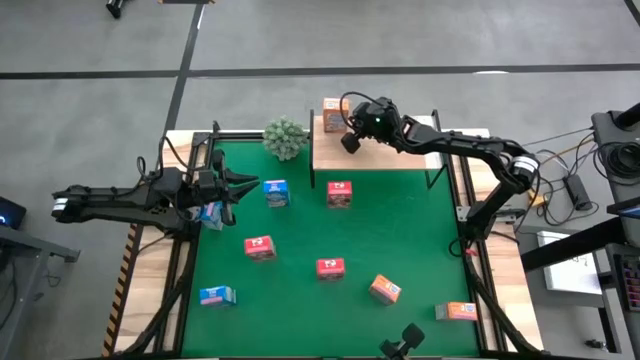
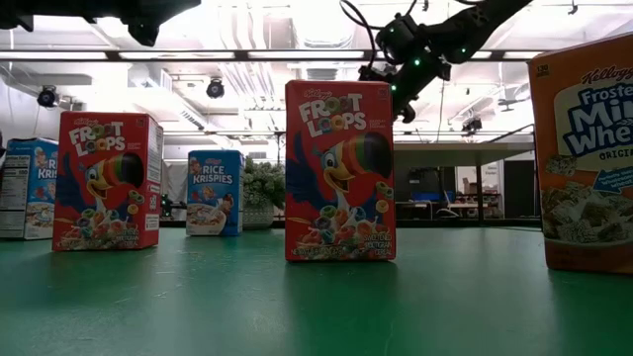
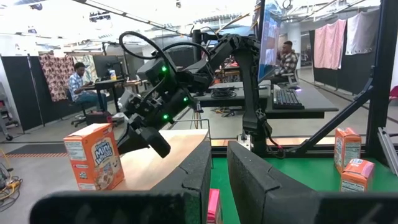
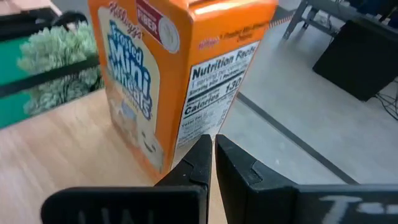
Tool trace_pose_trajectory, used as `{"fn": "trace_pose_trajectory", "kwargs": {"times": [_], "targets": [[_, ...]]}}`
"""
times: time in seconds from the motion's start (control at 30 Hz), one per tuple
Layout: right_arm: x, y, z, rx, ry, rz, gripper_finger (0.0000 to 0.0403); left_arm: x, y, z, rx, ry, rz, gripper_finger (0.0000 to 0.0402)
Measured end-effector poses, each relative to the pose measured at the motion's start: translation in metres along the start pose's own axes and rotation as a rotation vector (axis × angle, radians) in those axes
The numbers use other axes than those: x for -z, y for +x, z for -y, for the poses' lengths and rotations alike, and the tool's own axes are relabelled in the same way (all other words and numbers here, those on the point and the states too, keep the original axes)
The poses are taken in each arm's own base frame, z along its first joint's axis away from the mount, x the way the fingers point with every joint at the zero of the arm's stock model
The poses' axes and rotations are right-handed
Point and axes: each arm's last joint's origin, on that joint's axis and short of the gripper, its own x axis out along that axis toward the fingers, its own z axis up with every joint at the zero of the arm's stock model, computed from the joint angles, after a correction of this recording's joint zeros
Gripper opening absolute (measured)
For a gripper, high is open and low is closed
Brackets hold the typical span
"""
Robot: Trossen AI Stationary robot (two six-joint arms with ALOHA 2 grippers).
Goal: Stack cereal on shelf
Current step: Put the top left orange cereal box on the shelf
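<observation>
Cereal: orange box upright on shelf, far-left corner | right tool just beside it, fingers nearly closed, empty | nudge box square gently, avoid tipping | left tool empty above blue box on bench.

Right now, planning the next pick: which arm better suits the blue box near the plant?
Left: the left gripper is beside that blue box; the right gripper is at the shelf.

Green plant at table back edge; 2 people seated beyond.
</observation>
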Motion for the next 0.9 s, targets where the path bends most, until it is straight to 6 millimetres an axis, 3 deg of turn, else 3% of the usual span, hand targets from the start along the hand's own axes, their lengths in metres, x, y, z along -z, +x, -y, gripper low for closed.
{"fn": "trace_pose_trajectory", "kwargs": {"times": [0.37,0.9], "targets": [[0.008,0.013,-0.004,-0.001,-0.004,-0.012,0.0012,0.0,0.0,0.0,0.0,0.0,0.0,0.0037],[0.007,0.011,-0.011,-0.019,-0.01,-0.002,0.0012,0.0,0.0,0.0,0.0,0.0,0.0,0.0037]]}}
